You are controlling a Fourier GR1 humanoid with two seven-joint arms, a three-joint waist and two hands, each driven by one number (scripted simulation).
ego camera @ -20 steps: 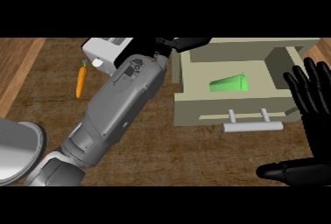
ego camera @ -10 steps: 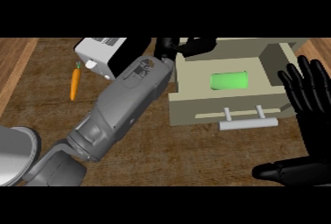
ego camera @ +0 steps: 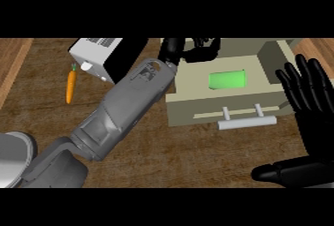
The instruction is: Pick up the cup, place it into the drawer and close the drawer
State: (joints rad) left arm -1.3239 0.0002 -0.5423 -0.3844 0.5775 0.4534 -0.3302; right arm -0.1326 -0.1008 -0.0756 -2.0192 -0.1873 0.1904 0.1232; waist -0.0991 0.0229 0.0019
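Two of the three steps look done, judging from how things lie: the green cup (ego camera: pixel 228 80) sits inside the open drawer (ego camera: pixel 225 115), so picking up and placing appear finished, and only the closing is left. The left hand (ego camera: pixel 189 47) is at the drawer's far edge, just beyond the cup and apart from it; its fingers look curled, but they are dark against a dark patch there, so I cannot tell for sure whether they are together or apart, nor whether they touch the drawer's rim. It holds nothing that shows. Its grey forearm crosses the counter (ego camera: pixel 169 154) on a slant, from the lower left up to that far edge. The right hand (ego camera: pixel 306 97) shows at the view's right, just beside the drawer's right wall, fingers straight and spread, thumb lying low toward the near edge; it is at rest. The drawer's pale bar handle (ego camera: pixel 244 122) is on the near front, between the two hands and nearer the right one, touched by neither. Left of the left forearm lie a carrot (ego camera: pixel 70 84) and a white box-like appliance (ego camera: pixel 96 55), both well apart from the drawer. To finish, the drawer front needs pushing away from the robot until it is closed.
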